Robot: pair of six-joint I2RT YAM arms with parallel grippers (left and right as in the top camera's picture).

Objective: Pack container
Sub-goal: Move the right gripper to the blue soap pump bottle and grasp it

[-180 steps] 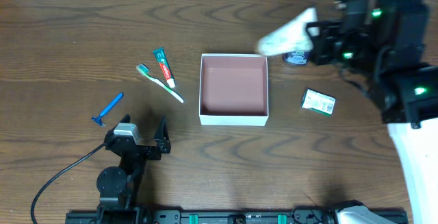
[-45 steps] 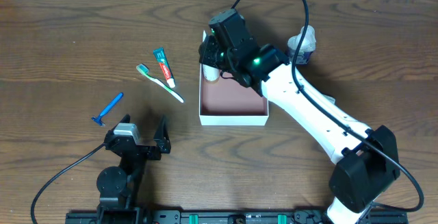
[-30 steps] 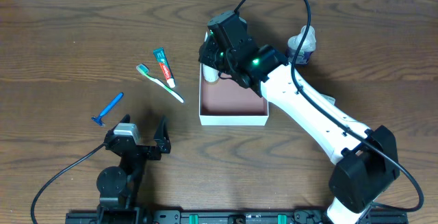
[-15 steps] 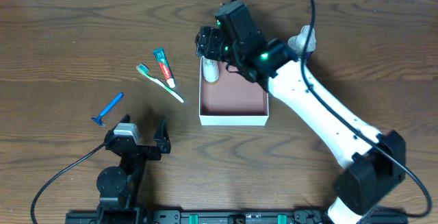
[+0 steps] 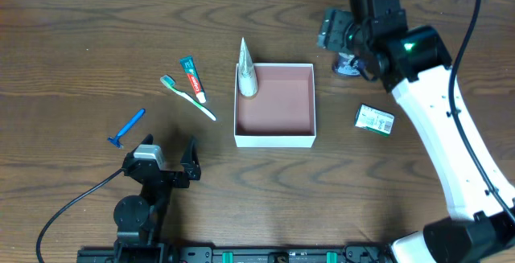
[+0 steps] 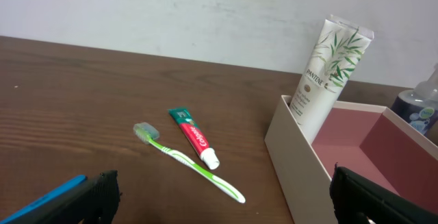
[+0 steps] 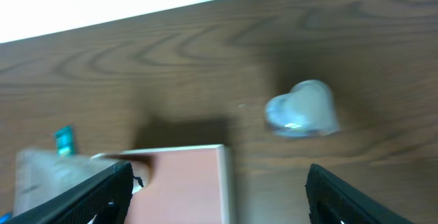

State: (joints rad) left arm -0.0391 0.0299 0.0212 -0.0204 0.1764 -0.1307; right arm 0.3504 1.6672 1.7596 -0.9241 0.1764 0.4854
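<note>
Blue razor point(image 5: 127, 127) and the spread, idle left gripper point(image 5: 169, 160) sit lower left; toothbrush point(image 5: 189, 98) and toothpaste point(image 5: 192, 79) lie beside the mid-frame container point(image 5: 273, 140), tube point(image 5: 247, 71) propped in its upper-left corner. Upper right, the right gripper point(image 5: 334, 31), spread and empty, should centre over the small bottle point(image 5: 351, 65) before descending.

PANTENE on the white tube point(image 6: 327, 80)

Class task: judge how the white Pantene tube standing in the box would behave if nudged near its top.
The Pantene tube stands tall on a narrow cap end, so it would probably tip easily. The corner walls of the container may catch it. Its crimped top suggests a soft, squeezable body.
</note>
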